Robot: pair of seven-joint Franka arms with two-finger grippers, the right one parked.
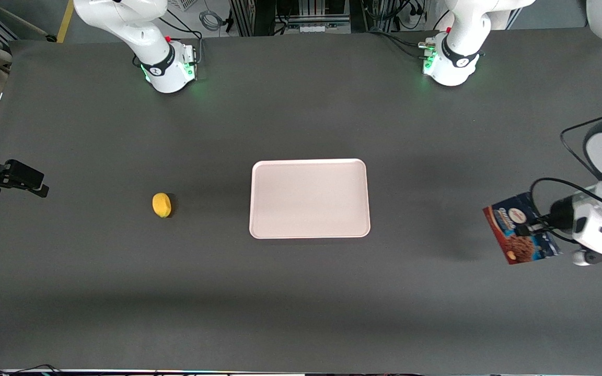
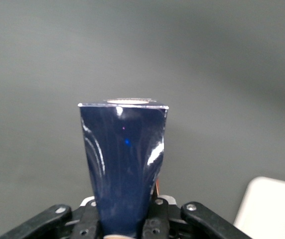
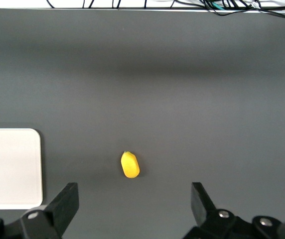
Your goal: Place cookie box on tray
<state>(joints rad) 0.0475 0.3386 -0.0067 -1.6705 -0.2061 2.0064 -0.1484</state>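
Front view, left to right: yellow lump (image 1: 162, 204) at centre-left of the frame, sitting on the tabletop (image 1: 123, 292). Tray (image 1: 309, 164) at frame centre, nothing on it. Cookie box (image 1: 515, 235) at the right edge, mid-height, lifted off the tabletop and tilted, shadow below it. It's well apart from the tray, toward the working arm's end.

Claw (image 1: 533, 228) is clamped on the box at the end nearest the wrist. Wrist view confirms it: fingers (image 2: 155, 211) closed on the two flat faces, narrow navy edge pointing at the camera, box sticking straight out.

Handling, my read: a light carton with thin, stiff-ish card walls that will dent under a hard squeeze. The glossy print shows glare, so probably slick. Held at one end, the long overhang could pivot on a fast swing. A pinch across the flat faces near the middle would be steadier. Contents likely fragile, so set it down flat and don't drop it.

Task not done; the box needs carrying to the tray.
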